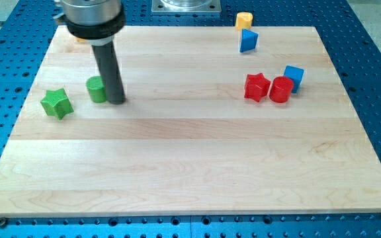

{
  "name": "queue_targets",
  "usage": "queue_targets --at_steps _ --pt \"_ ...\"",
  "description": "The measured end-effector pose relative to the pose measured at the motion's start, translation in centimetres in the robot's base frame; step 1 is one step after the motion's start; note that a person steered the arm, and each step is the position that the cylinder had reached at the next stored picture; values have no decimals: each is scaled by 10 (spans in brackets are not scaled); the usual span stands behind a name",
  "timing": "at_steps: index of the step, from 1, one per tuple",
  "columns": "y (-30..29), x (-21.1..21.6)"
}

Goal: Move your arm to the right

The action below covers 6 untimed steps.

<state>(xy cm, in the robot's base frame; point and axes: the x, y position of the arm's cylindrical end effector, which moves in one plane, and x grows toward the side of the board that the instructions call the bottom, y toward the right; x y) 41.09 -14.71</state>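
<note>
My tip (pixel 116 101) rests on the desk (pixel 190 165), touching the green cylinder (pixel 97 89); this tool is a bare rod, holding nothing. Slide straight toward the view's right across bare wood, stopping short of the red star (pixel 256 86).

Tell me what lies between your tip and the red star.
Nothing: in the camera view, only bare wooden board lies between my tip, beside the green cylinder, and the red star.

Our rod (pixel 109 69) hides the green cylinder's (pixel 96 89) right side; an orange block (pixel 79 39) far left barely shows behind our arm's collar (pixel 92 20), itself cropped.
</note>
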Motion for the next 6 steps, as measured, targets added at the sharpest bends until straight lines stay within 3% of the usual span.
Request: queue_targets --at_steps 1,2,4,6 --pt "28 -29" --pt "-1 -48" --pt "-29 -19" --pt "23 -27"
